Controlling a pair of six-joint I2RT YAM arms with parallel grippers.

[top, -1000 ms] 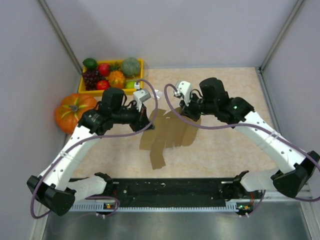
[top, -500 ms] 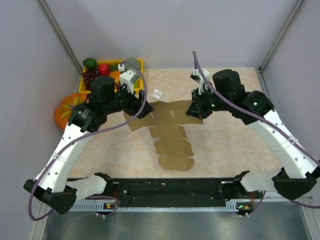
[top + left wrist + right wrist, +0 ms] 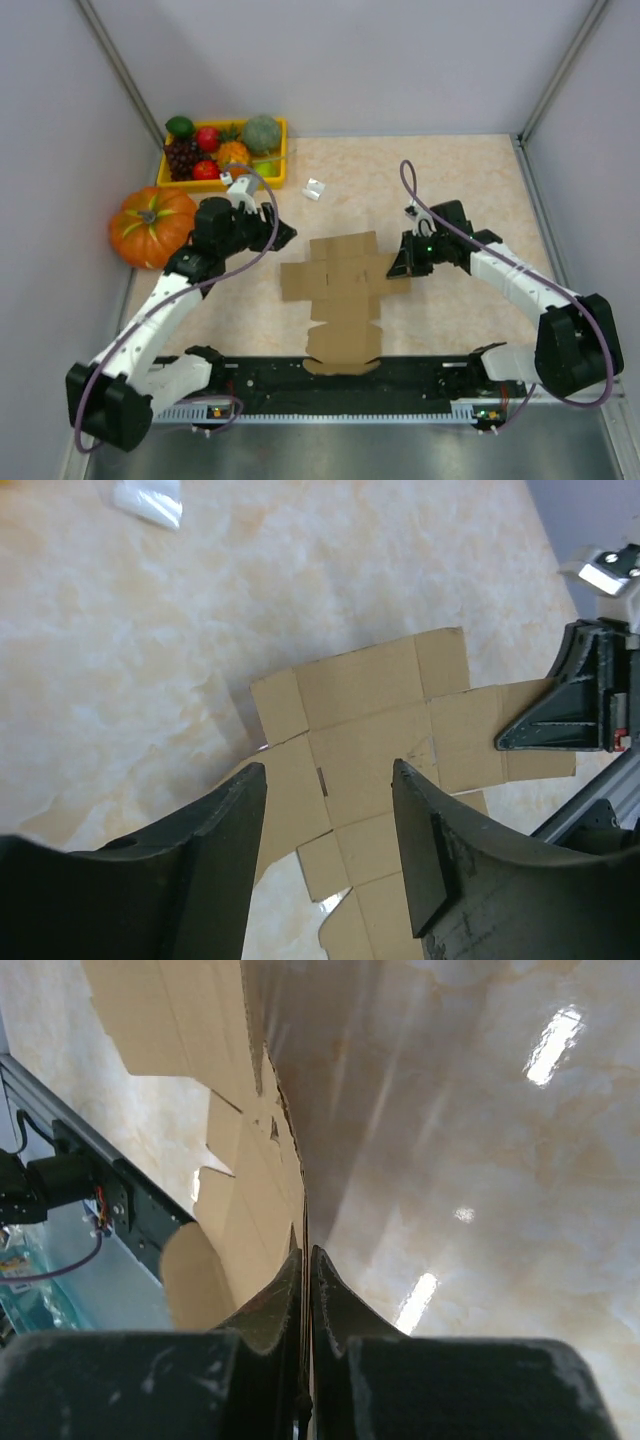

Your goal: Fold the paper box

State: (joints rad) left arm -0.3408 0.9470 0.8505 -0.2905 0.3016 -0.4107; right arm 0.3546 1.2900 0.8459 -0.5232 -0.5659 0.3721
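Note:
The paper box [image 3: 340,290] is a flat brown cardboard cut-out with flaps, held partly above the table in the middle of the top view; its near end reaches the black rail. My right gripper [image 3: 400,268] is low at the box's right flap and shut on that flap's edge. In the right wrist view the thin cardboard [image 3: 240,1190] runs straight between the closed fingers of the right gripper [image 3: 307,1252]. My left gripper [image 3: 280,235] hovers off the box's upper left corner, open and holding nothing. The left wrist view looks down on the box [image 3: 370,730] between the spread jaws of the left gripper [image 3: 328,780].
A yellow tray [image 3: 282,150] of toy fruit stands at the back left, with an orange pumpkin [image 3: 150,225] in front of it. A small white object [image 3: 315,189] lies behind the box. The black base rail [image 3: 420,385] lines the near edge; grey walls close both sides.
The box, earlier held up between both grippers, now is held up at its right flap. My left gripper opened, let go and drew back left. My right arm came down, still pinching the flap.

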